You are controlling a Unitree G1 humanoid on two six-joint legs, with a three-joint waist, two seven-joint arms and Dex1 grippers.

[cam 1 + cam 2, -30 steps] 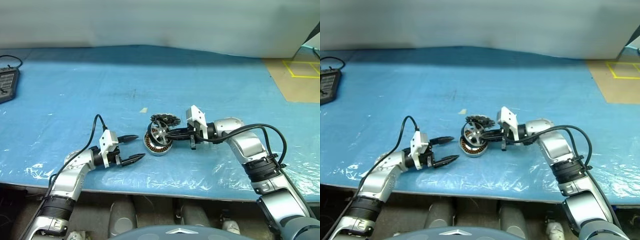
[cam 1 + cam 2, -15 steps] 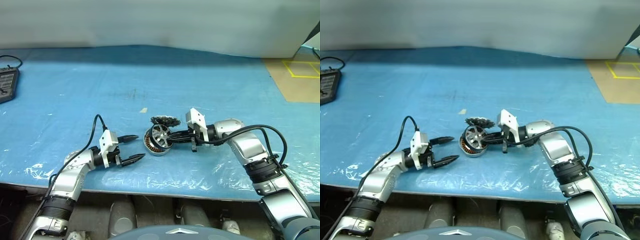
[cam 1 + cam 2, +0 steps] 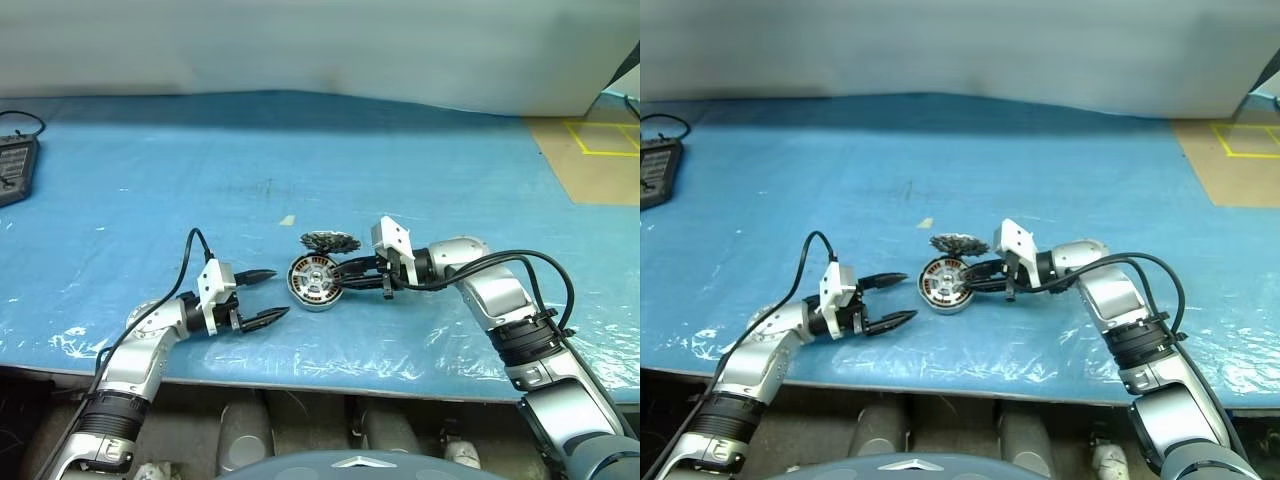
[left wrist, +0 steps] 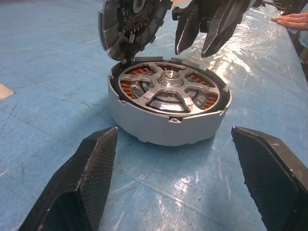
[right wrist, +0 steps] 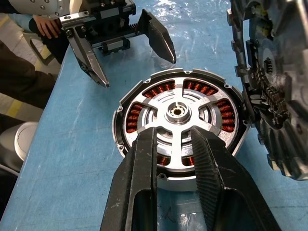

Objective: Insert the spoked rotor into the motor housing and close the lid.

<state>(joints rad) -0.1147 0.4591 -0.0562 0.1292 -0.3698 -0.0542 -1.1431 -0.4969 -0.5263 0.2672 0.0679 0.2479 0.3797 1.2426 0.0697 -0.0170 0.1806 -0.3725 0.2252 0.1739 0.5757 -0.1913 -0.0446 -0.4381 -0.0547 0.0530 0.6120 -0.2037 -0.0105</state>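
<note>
Right pincer [image 5: 174, 144] hovers just above spoked rotor [image 5: 181, 113] seated in motor housing [image 4: 144, 132].

Left tool [image 3: 262, 295] spread wide, level; right tool [image 5: 174, 144] slightly parted, angled down.

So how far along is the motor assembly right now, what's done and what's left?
Done: the spoked rotor lies flat inside the motor housing. In hand: the right gripper sits just above the rotor with fingers slightly apart, apparently letting go; the left gripper waits open beside the housing. Left: the lid leans against the housing's far edge, not yet closed.
</note>
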